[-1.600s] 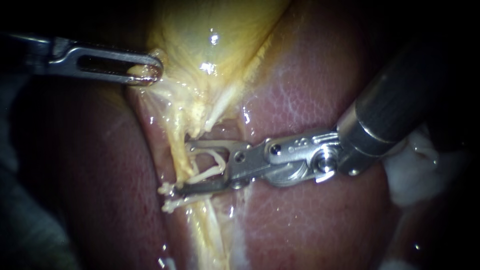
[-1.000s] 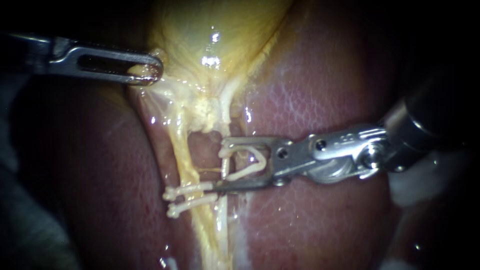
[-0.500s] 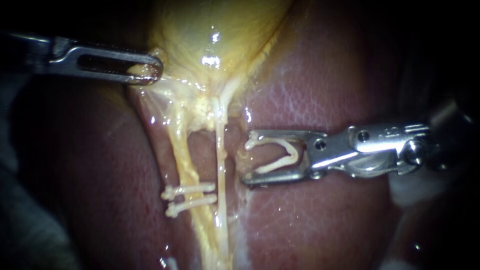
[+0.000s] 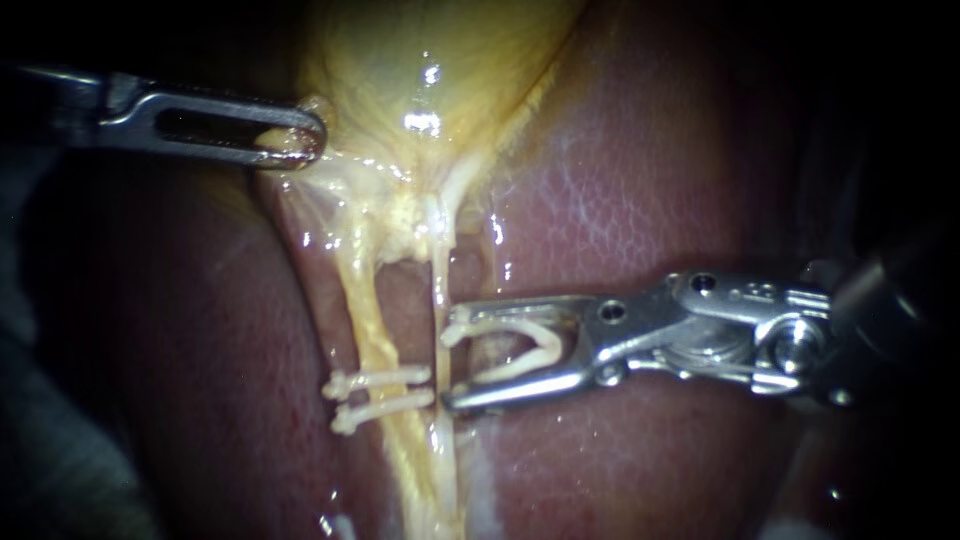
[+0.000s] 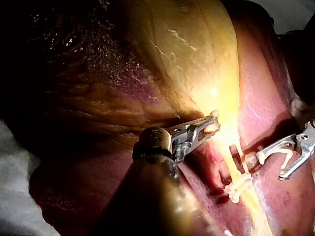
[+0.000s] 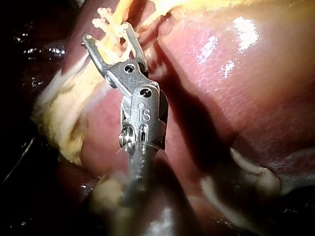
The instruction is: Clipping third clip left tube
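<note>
Gripping the gallbladder [image 4: 420,60] at the rim of its narrow end, my left instrument [image 4: 292,140] has both jaws pressed onto a small fold of that yellow tissue. The left wrist view shows the same pinch, with the fold between the jaws [image 5: 206,128].

My right instrument [image 4: 447,365] lies across the liver [image 4: 620,200] with its jaws standing wide apart. They hold a loaded clip [image 4: 552,345], one white leg seated along each jaw and the clip's mouth open toward the tubes. The right wrist view confirms that the clip [image 6: 115,42] sits unclosed between the spread jaws [image 6: 107,33].

The left tube [image 4: 368,320] is the thicker yellow strand running down from the gallbladder over the liver. It carries an upper clip [image 4: 380,378] and a lower clip [image 4: 385,402], close together and both closed across it.

The thin right tube [image 4: 441,290] runs just beside it. My right jaw tips reach only this right tube, touching or nearly touching it; I cannot tell which. The loaded clip is not around the left tube.
</note>
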Available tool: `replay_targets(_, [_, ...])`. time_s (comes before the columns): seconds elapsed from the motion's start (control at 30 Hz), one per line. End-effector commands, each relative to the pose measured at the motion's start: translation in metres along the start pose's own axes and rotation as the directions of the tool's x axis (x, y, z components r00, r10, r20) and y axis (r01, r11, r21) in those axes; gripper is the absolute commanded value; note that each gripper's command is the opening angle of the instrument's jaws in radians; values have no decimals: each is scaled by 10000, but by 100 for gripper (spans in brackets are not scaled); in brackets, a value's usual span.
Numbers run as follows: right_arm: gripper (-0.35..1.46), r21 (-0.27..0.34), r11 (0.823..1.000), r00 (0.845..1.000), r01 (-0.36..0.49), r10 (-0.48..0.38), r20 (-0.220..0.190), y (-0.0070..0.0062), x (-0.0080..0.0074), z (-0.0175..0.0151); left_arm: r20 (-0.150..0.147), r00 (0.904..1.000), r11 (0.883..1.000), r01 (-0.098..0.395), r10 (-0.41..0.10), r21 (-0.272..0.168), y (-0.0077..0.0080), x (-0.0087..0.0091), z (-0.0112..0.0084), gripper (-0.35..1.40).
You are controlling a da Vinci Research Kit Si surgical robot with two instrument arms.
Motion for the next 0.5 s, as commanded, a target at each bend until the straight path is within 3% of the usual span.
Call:
replay_targets(0.03, [49, 71, 9999, 9999, -128, 128, 9, 2, 0, 3, 0, 10000, 10000, -2, 2, 1, 0, 0, 0, -35])
replay_targets(0.27, [49, 289, 9937, 9942, -1078, 1079, -15, 18, -6, 21, 0, 10000, 10000, -2, 2, 1, 0, 0, 0, -35])
replay_targets(0.5, [49, 247, 9862, 9865, -1636, 1636, 10, 46, -25, 31, 0, 10000, 10000, -2, 2, 1, 0, 0, 0, -35])
